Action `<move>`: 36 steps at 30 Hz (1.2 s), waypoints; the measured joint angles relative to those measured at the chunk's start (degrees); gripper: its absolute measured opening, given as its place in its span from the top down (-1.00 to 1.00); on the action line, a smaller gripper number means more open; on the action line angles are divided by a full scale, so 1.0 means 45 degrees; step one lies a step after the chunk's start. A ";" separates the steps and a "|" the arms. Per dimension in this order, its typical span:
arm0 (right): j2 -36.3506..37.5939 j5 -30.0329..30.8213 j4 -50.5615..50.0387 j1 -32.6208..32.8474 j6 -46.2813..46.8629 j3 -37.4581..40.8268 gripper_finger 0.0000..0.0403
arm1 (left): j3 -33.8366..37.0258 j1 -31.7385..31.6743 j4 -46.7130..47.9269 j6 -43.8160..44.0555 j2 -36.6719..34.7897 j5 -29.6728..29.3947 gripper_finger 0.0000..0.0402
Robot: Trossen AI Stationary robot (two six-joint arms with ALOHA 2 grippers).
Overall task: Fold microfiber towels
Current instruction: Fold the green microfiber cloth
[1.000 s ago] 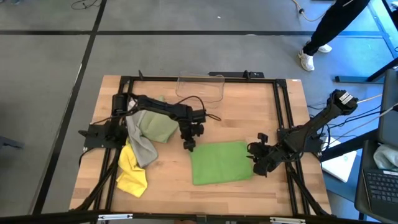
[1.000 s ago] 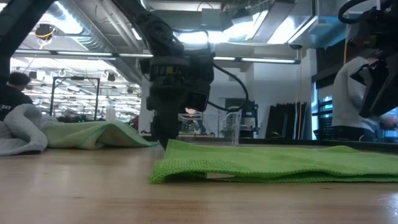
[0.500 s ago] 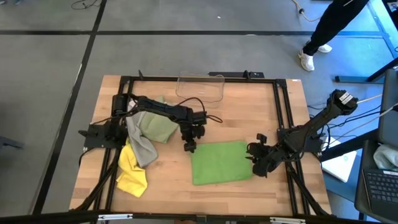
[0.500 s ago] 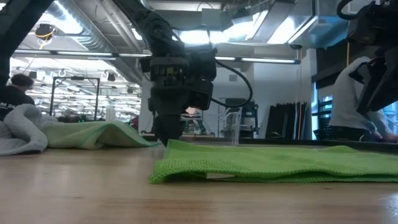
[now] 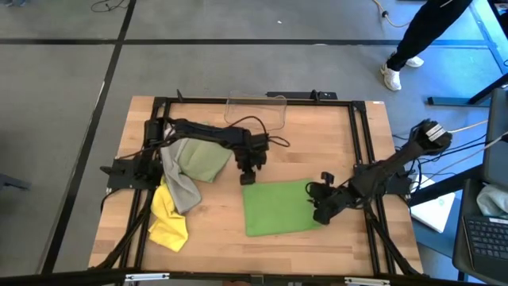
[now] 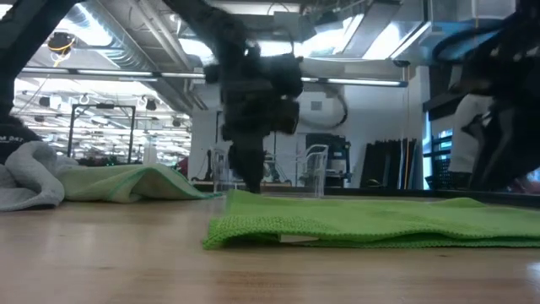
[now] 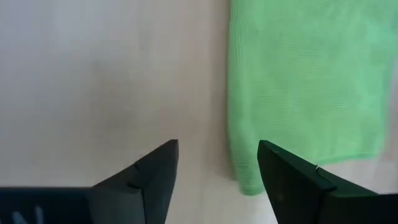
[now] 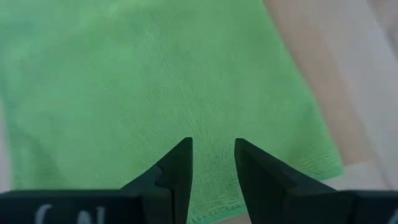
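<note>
Bright green towel (image 5: 279, 207) lies flat mid-counter, long axis left-right. Left claw (image 5: 249, 176), open and empty, hovers just off its far-left corner; right claw (image 5: 315, 203), part-open and empty, over its right edge.

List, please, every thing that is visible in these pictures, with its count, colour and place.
bright green towel: 1, flat near the table's middle, folded edge in the low view
sage towel: 1, pale green, heaped at the left side
grey towel: 1, draped over the sage and yellow ones
yellow towel: 1, crumpled at the front left
bin: 1, clear, at the far edge
table: 1, light wood, black frame
person: 1, dark clothes, white shoe, on the floor beyond the far right corner
left pincer: 1, dark, open, above the bright green towel's far left corner
right pincer: 1, dark, open, empty, over its right edge
</note>
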State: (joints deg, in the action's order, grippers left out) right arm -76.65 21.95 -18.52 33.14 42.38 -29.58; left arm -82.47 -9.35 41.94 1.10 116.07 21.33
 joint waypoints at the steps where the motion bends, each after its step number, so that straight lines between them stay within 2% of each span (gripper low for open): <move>1: -0.0164 -0.0200 0.0007 -0.0104 -0.0114 0.0000 0.39 | -0.0371 0.0116 0.0369 -0.0415 -0.0070 -0.0863 -0.07; 3: -0.0483 -0.0396 0.0157 -0.0198 -0.0106 0.0000 0.39 | -0.0957 0.0401 0.0302 -0.1157 -0.0143 -0.2239 -0.07; 4: -0.0590 -0.0427 0.0180 -0.0202 -0.0071 0.0000 0.39 | -0.1120 0.0569 0.0309 -0.1446 -0.0196 -0.2493 -0.07; 6: -0.0742 -0.0436 0.0243 -0.0199 0.0130 0.0000 0.39 | -0.1252 0.1006 0.0061 -0.1684 -0.0257 -0.2408 -0.07; 9: -0.0903 -0.0465 0.0209 -0.0199 0.0193 0.0000 0.39 | -0.0956 0.1970 -0.1475 -0.1415 -0.0222 -0.2209 -0.07; 15: -0.1030 -0.0477 0.0033 -0.0883 -0.0332 -0.0019 0.39 | -0.0155 0.3060 -0.1997 -0.1011 0.0414 -0.4047 -0.07; 20: -0.1028 -0.0580 0.0029 -0.2050 -0.0985 -0.0019 0.39 | 0.0172 0.3108 -0.2377 0.0338 0.0983 -0.3970 -0.07; 27: -0.1042 -0.1307 0.0649 -0.4267 -0.2826 -0.0010 0.39 | 0.0207 0.3293 -0.2589 0.1148 0.1181 -0.4038 -0.07; 36: -0.1054 -0.1527 0.1134 -0.6878 -0.5757 0.0012 0.39 | 0.0231 0.3666 -0.2336 0.4222 0.1001 -0.4057 -0.07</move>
State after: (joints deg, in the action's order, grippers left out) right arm -81.40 15.07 -13.42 2.19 16.47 -29.53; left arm -81.43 7.15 31.43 20.10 120.57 3.07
